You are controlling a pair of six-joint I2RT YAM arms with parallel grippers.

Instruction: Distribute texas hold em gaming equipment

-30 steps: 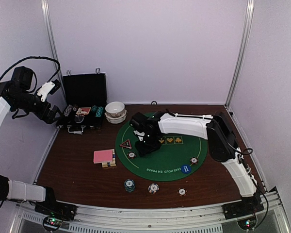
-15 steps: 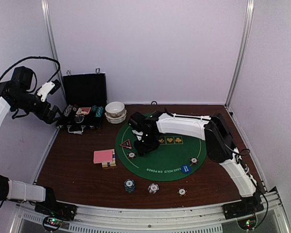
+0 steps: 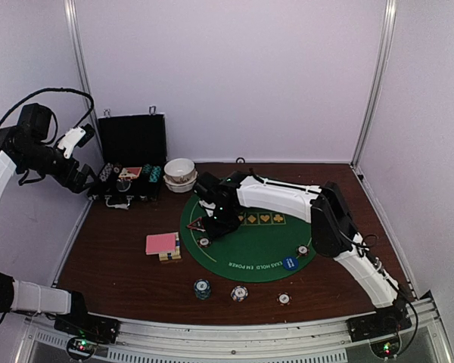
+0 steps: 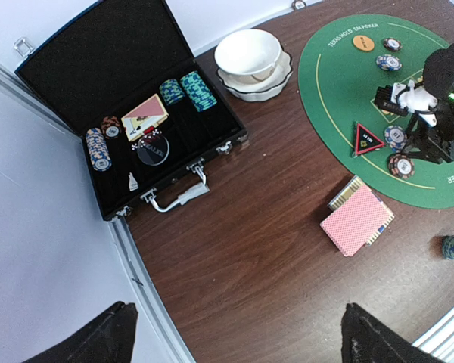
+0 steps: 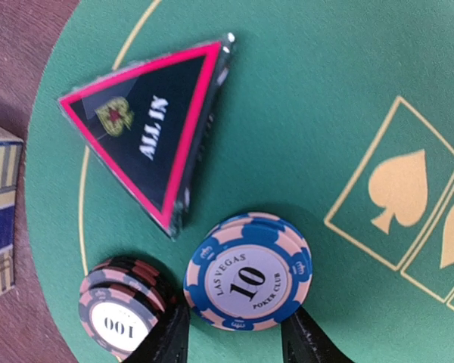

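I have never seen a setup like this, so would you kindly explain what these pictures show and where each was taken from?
These are two robot arms bolted at a table's near edge. One picture looks down from above and behind them; the other two come from a camera on each wrist. On the brown table lie a round green mat, an open black case with chips, stacked white bowls and a pink-backed card deck. The left gripper hangs open in the air, holding nothing. The right gripper is down on the mat beside the triangular ALL IN marker, its fingers either side of a blue chip; whether they pinch it yet I cannot tell.
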